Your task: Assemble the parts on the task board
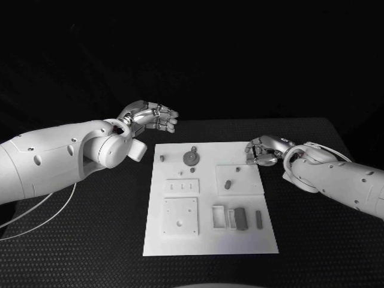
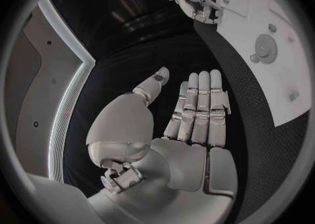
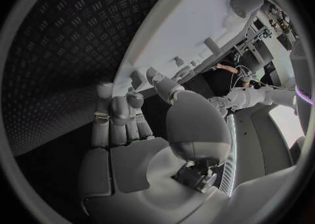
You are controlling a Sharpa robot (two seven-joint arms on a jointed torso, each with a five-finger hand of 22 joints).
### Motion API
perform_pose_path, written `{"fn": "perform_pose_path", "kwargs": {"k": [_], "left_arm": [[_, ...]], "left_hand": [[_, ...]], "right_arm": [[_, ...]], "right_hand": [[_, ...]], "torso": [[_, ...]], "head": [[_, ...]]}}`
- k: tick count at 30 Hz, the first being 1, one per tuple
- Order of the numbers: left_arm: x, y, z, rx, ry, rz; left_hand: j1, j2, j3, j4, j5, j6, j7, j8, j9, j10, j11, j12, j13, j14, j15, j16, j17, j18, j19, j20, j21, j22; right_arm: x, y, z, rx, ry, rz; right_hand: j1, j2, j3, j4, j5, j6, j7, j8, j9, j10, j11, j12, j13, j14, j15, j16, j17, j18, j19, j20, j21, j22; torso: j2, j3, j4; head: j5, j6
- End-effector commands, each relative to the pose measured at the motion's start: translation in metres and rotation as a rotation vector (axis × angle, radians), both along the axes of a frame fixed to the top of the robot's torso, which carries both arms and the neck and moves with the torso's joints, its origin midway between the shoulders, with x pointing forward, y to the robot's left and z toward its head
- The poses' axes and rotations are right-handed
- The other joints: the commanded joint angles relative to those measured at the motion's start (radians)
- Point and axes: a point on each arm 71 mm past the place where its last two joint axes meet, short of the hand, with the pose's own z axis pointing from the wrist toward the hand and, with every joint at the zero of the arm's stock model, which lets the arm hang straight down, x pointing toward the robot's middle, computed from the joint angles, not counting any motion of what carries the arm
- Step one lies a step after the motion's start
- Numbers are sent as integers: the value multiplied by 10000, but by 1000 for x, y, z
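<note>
Black ribbed table (image 1: 88, 240) under a dark backdrop, w/ the white task board (image 1: 209, 240) lying flat mid-table, long side running near to far.

Your left hand (image 1: 149, 117) hangs off the board's far-left corner, over bare table. In the left wrist view its fingers (image 2: 200, 108) are straight and side by side, thumb apart, nothing held. Judged: parked clear so the board stays in sight.

Your right hand (image 1: 266, 150) sits at the board's right edge, far half, fingers curled down toward the surface. Can't tell if it has hold of anything; no part seen in the palm in the right wrist view.

Parts on the board: round disc part (image 1: 190, 158) far-centre, small peg (image 1: 162, 158) to its left, dark piece (image 1: 228, 184) mid-right, grey block (image 1: 238, 218) and slim pin (image 1: 258, 218) near-right beside a tray slot. Pieces lie spread apart, prob. for single picks. Assembly looks barely begun.
</note>
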Motion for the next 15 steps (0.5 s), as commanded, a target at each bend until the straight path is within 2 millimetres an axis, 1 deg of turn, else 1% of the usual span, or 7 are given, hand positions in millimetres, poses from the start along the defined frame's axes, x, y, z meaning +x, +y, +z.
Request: {"fn": "perform_pose_path", "kwargs": {"k": [1,7,15], "left_arm": [[-1,-2,1,-52,-41,-188],[-1,-2,1,-51,-35,-190],[-1,-2,1,-48,-28,-186]], "left_hand": [[26,-33,-23,11,-34,-4,45,-66,-17,-38,55,-38,1,60,-10,-54,11,110,19,-22,-52,17],[24,-35,-24,12,-34,-7,47,-69,-18,-39,56,-42,2,61,-10,-58,14,109,19,-21,-54,18],[20,-35,-25,16,-34,-10,49,-74,-19,-39,58,-48,2,63,-10,-63,18,109,20,-21,-56,19]], "right_arm": [[-1,1,-3,-179,117,106],[-1,1,-4,-197,131,103],[-1,1,-7,-233,181,104]], "right_hand": [[1,164,-54,-23,41,1826,-5,45,20,-407,-108,52,-21,1,-81,34,-14,144,39,-41,30,165],[-1,258,-44,-33,41,1892,-33,70,40,-388,-135,49,-32,10,-107,32,-21,144,46,-47,31,165],[25,549,-4,-103,41,2045,-100,129,91,-351,-198,39,-56,27,-166,30,-33,144,52,-57,31,167]], "torso": [[3,4,0],[-6,7,-3],[-5,11,-9]], "head": [[-5,-11],[2,-20],[3,-47]]}}
